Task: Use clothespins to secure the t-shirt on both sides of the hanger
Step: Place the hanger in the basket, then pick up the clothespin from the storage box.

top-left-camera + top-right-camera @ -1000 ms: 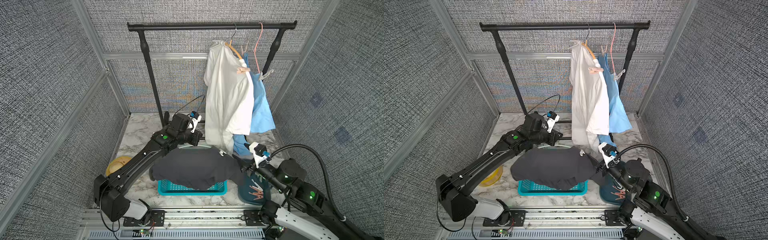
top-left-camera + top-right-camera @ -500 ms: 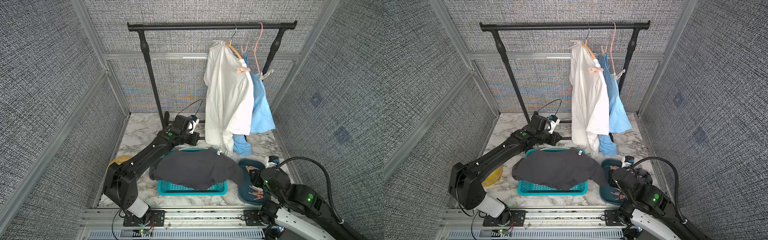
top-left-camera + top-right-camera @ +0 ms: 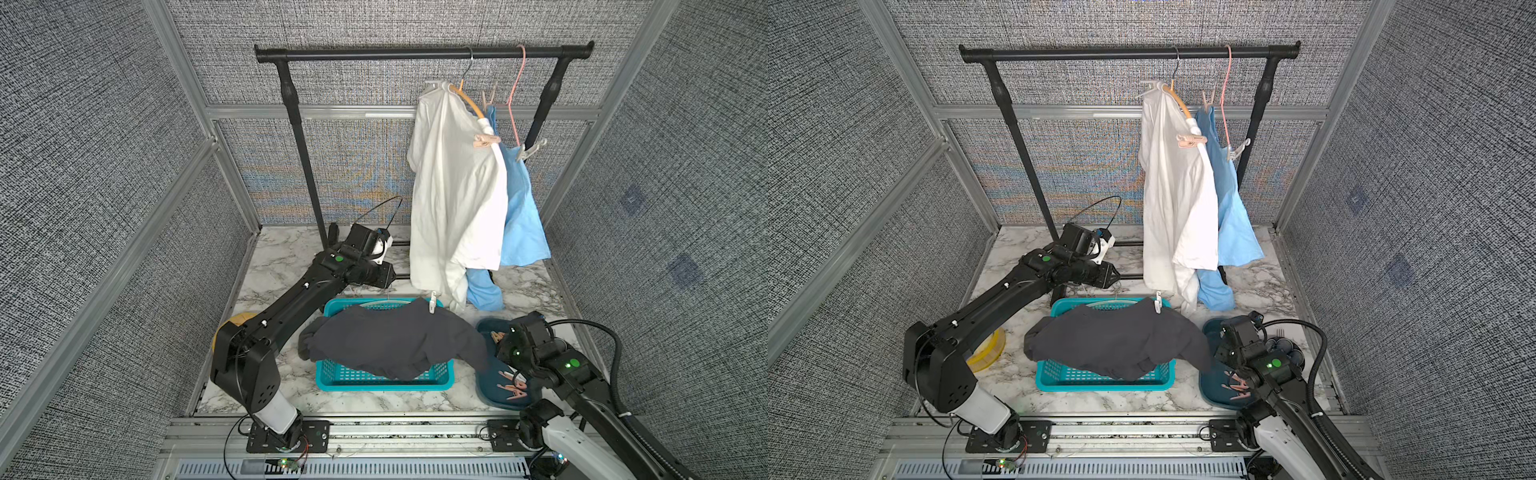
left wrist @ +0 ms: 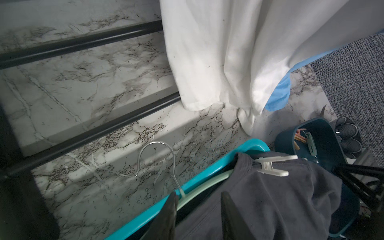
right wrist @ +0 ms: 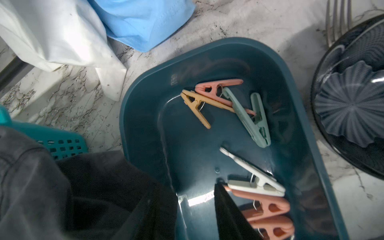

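Clothespins loose in blue tray; one white peg clipped to dark t-shirt across teal basket; left gripper part open, empty, by hanger; right gripper part open, empty, over tray.

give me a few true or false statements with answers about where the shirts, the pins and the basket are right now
1. A white clothespin is clipped on the dark grey t-shirt. True.
2. The dark grey t-shirt hangs from the rail. False: it lies draped over the teal basket.
3. The loose clothespins lie in the dark blue tray. True.
4. The rail is bare. False: a white shirt and a blue shirt hang from it on hangers.
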